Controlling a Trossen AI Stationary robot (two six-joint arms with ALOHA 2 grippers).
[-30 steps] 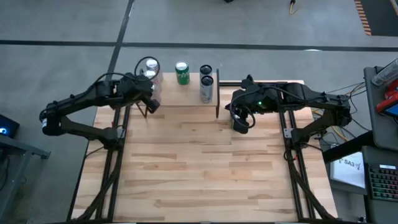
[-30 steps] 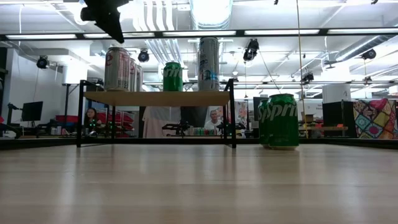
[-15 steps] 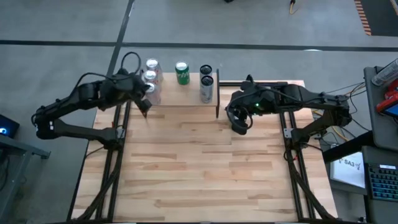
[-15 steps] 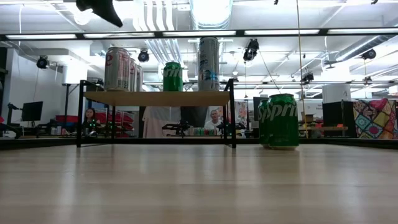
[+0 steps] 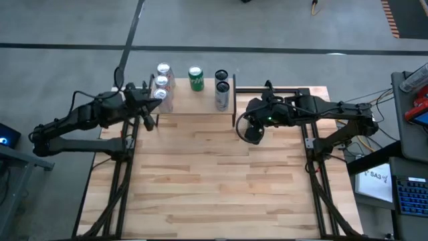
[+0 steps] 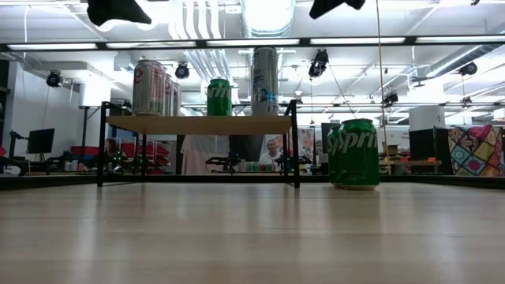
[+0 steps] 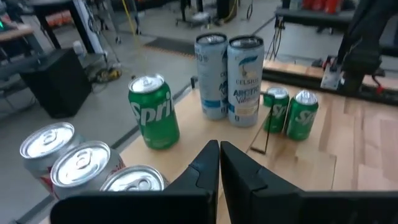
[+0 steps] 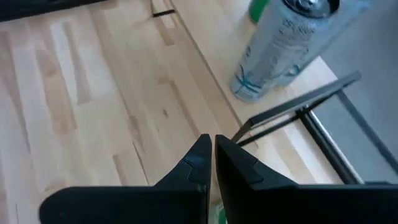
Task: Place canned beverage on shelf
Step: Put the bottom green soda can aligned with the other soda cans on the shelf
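Two green cans (image 6: 355, 152) stand upright, long axis vertical, on the table (image 5: 221, 174) right of the shelf (image 6: 197, 125), while the left gripper (image 5: 148, 120) and right gripper (image 5: 253, 134) hover clenched and empty.

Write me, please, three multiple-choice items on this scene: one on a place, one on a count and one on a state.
1. Where do the two green cans that are off the shelf stand?
A. on the tabletop beside the shelf
B. under the shelf
C. in a gripper

2. How many tall cans stand on the shelf?
A. one
B. two
C. four

3. How is the left gripper?
A. shut on a can
B. wide open
C. shut and empty

Key: 1 A, the low view shows them on the wood beyond the shelf's legs. 2 B, the left wrist view shows a pair side by side. 3 C, its jaws meet with nothing between.
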